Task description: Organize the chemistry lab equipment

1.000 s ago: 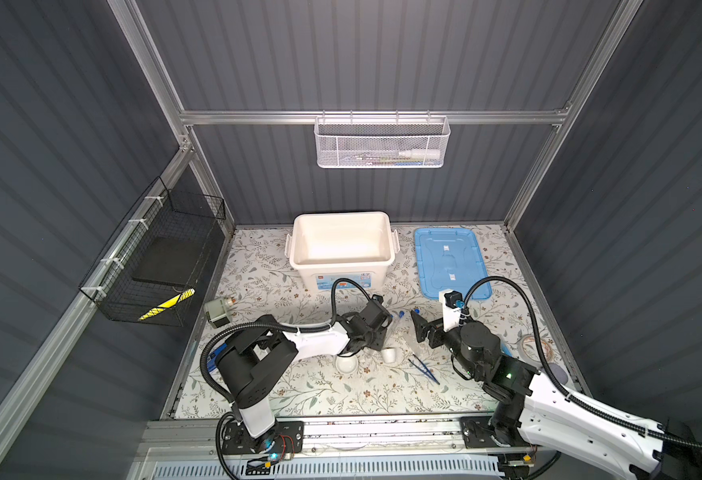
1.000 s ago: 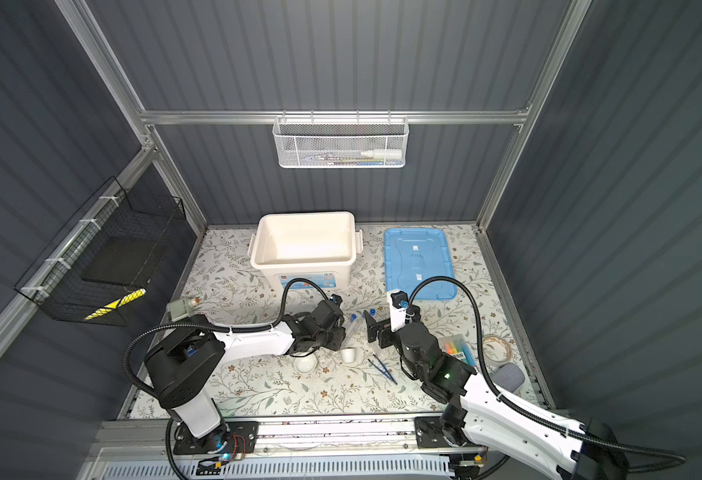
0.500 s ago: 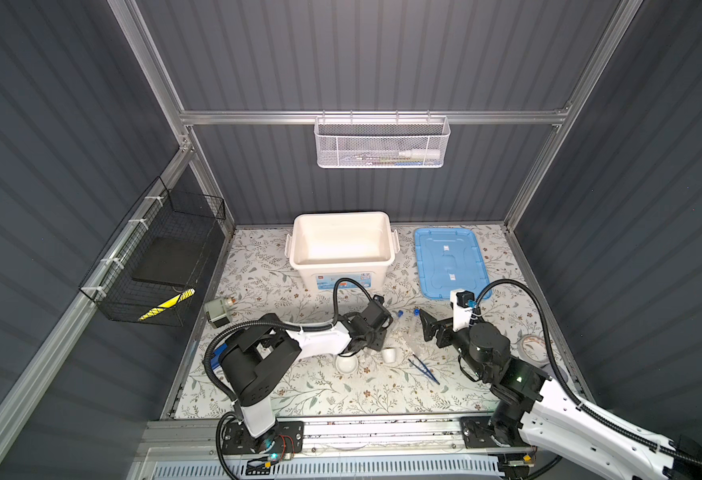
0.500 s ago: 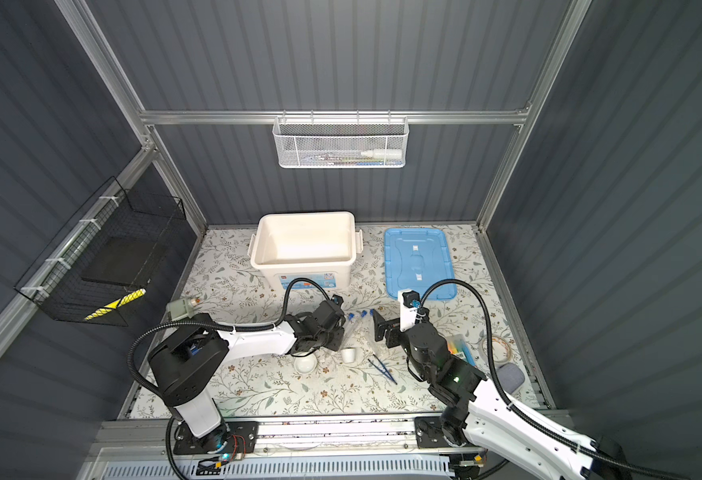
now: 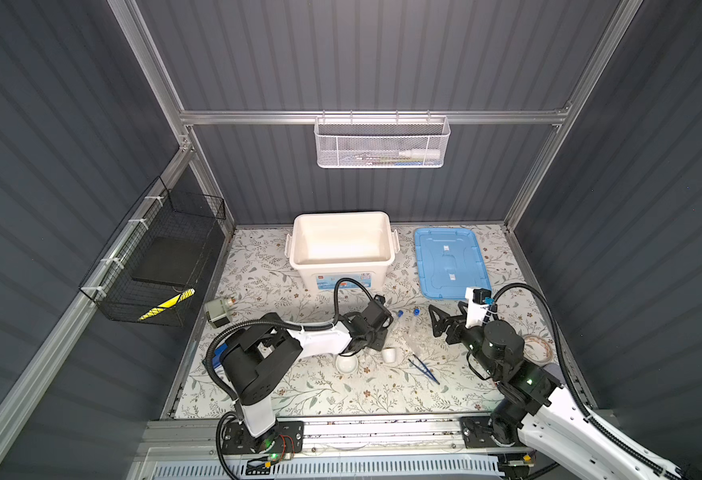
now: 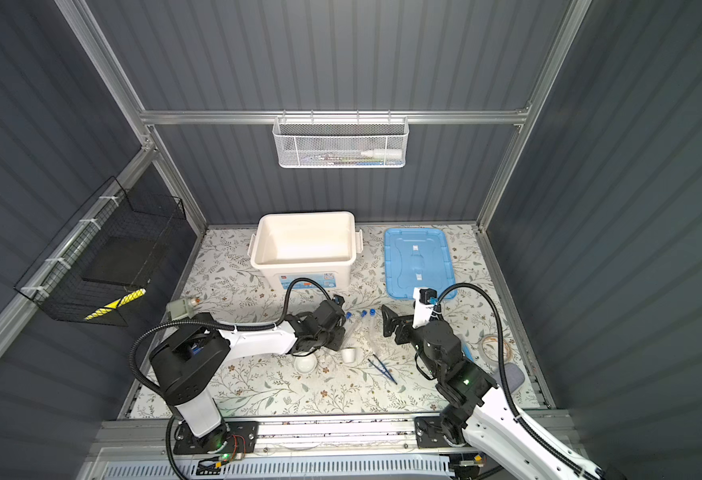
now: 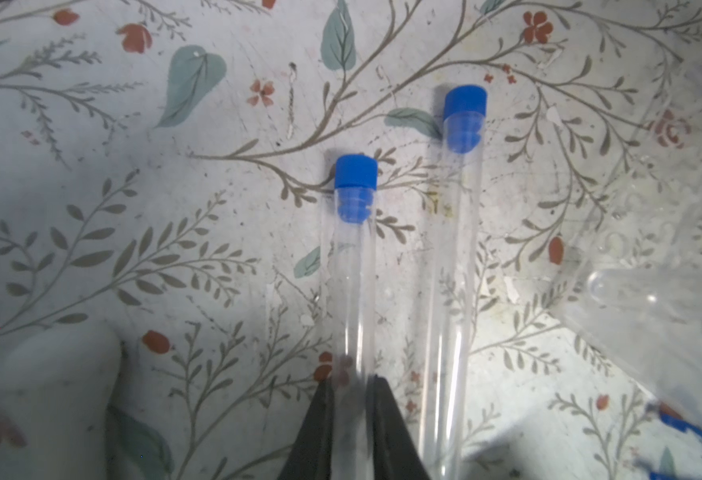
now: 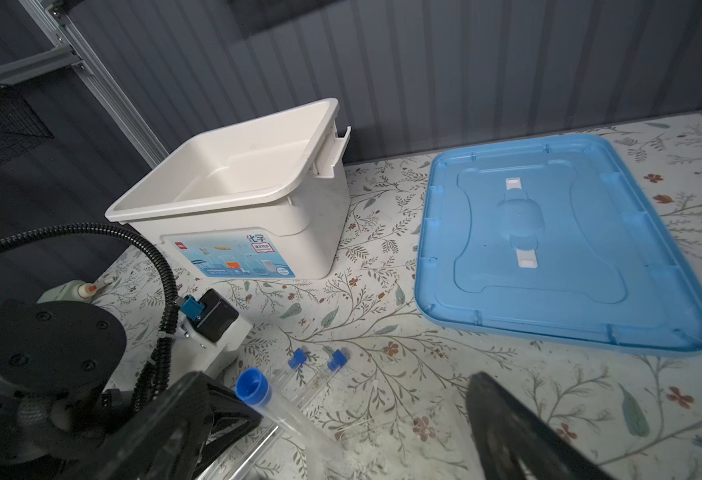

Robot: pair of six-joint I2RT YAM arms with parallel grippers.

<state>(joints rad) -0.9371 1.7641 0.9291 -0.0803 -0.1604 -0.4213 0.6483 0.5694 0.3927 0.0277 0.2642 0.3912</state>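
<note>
On the floral tabletop [image 5: 320, 390], the left gripper [image 7: 351, 384] was clamped on a blue-capped test tube [image 7: 351, 270] lying there, with a second tube [image 7: 455, 249] just beside it. The white mortar bowl [image 5: 347, 363], small white cup [image 5: 389, 354] and blue tweezers [image 5: 424, 371] sat nearer the front. The right gripper [image 8: 341, 399] hung spread wide, holding nothing.

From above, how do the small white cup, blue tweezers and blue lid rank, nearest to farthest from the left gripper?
1. Small white cup, just beside the left gripper.
2. Blue tweezers, farther front right.
3. Blue lid, back right.
</note>
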